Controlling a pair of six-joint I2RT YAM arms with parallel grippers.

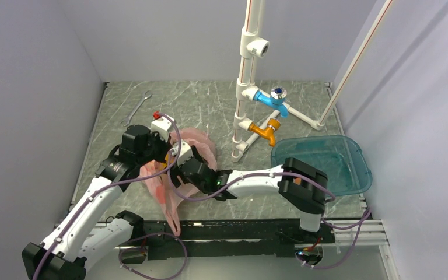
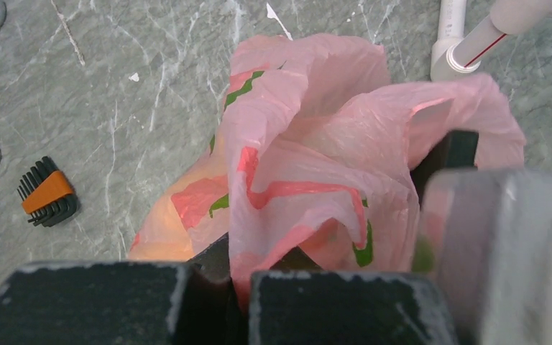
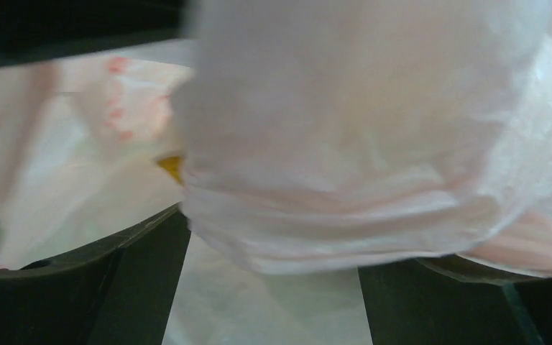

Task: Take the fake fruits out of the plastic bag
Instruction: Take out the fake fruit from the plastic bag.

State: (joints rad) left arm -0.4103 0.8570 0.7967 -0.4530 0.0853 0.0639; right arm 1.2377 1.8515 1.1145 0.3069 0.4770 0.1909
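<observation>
The pink plastic bag [image 1: 201, 146] lies crumpled on the table between both arms. My left gripper [image 2: 238, 287] is shut on a pinched fold of the plastic bag [image 2: 316, 144] and holds it up. An orange-toned fruit [image 2: 159, 233] shows dimly through the film at the bag's lower left. My right gripper [image 3: 273, 287] is open, its fingers [image 3: 136, 280] wide apart inside the bag's mouth, with a bulge of bag film [image 3: 345, 158] hanging across them. A sliver of a yellow fruit [image 3: 172, 165] peeks out behind that film. The other fake fruits are hidden in the bag.
A teal see-through tub [image 1: 359, 169] stands at the right. A white pipe stand [image 1: 245, 87] with blue and orange taps rises behind the bag. A wrench [image 1: 135, 109] and a small hex key set [image 2: 47, 192] lie to the left. Grey walls close in on both sides.
</observation>
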